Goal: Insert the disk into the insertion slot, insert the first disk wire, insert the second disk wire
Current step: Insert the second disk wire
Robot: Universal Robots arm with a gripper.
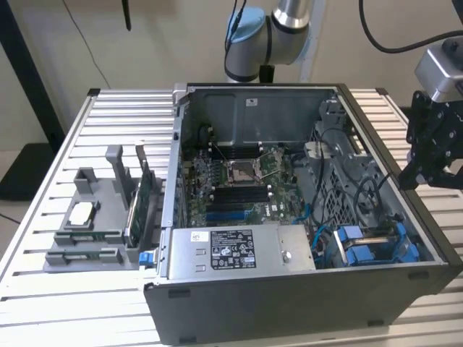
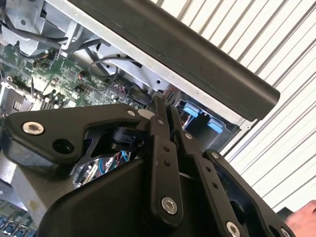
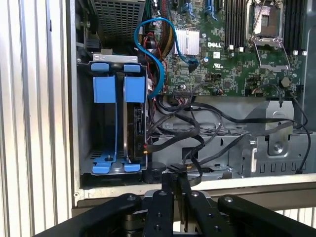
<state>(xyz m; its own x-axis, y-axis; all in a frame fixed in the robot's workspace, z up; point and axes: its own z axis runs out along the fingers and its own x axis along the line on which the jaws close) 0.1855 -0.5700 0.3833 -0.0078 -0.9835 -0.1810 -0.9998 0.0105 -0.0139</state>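
Robotics lab: opened computer case (image 1: 289, 303) on slatted aluminium bench (image 1: 43, 318), robot arm (image 1: 253, 36).

In the exterior view a plain cream wall (image 1: 166, 40) spans the top; a ribbed silver aluminium table (image 1: 65, 311) lies brightly lit below.

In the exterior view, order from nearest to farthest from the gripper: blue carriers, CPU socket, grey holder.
1. blue carriers: inside the case, by the gripper.
2. CPU socket: case middle.
3. grey holder: exterior view's left, outside the case.
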